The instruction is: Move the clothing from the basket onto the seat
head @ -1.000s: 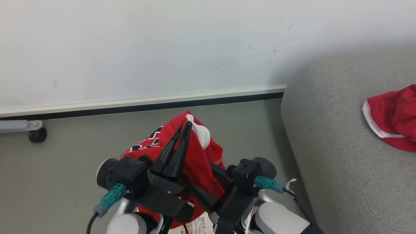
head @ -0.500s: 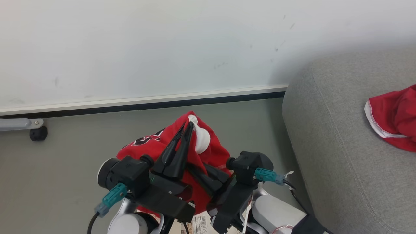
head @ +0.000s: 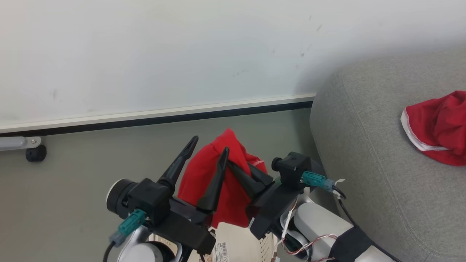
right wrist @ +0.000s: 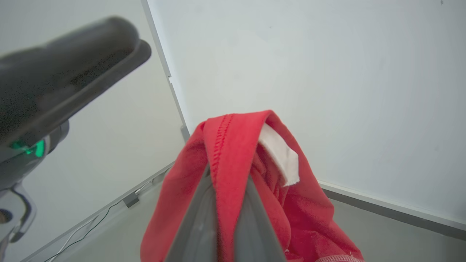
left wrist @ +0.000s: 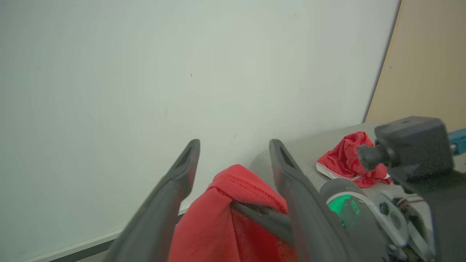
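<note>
Your right hand [head: 230,164] pinches the bright red fabric garment [head: 198,178], likely light and limp, by its stitched hem, a sound hold, above the cream plastic basket [head: 255,247]; your left hand [head: 210,143] is spread.

Soft matt red clothing [head: 195,177], coarse woven grey seat [head: 364,156]

white wall [head: 182,54], grey floor [head: 72,182], black caster [head: 35,153]

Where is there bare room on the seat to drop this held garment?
Bare seat lies between its rounded edge and the red garment lying there. Crowded above the basket: left gripper and right gripper meet at the held garment.
</note>
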{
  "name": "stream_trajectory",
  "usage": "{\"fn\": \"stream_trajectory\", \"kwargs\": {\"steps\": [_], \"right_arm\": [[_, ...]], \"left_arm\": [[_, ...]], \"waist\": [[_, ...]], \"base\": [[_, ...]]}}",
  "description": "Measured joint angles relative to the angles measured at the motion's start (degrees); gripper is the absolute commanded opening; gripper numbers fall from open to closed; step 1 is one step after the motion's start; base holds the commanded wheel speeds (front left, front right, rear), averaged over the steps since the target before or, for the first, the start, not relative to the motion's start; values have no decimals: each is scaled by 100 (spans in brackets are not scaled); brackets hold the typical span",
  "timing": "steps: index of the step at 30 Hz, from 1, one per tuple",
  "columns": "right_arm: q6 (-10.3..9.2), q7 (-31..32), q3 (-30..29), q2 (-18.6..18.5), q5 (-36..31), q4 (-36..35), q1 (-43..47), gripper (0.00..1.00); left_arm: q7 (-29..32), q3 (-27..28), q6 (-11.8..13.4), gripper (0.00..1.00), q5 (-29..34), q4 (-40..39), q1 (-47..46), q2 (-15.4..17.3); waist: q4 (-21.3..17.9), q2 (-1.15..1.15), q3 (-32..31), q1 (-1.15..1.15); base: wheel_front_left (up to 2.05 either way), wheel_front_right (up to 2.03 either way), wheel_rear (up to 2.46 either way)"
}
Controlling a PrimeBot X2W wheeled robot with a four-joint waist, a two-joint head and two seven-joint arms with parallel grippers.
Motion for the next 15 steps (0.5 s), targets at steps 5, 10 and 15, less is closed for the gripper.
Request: {"fn": "stream_trajectory", "kwargs": {"steps": [5,10,15], "right_arm": [[-7,-38,-190,-35,1,171,-12,0],[-49,-60,-375,-174,2,290,-100,0],[-104,-103,-608,-336,3,361,-134,0]], "left_arm": [[58,-157,-10,100,159,-5,117,111],[141,-322,-57,100,214,-12,348,188],[201,-434,-108,100,275,-57,492,302]], "waist": [[-39,0,-14,0],[-80,0,-15,0],[-159,0,37,0]], "base": [[0,0,0],[0,0,0],[0,0,0]]}}
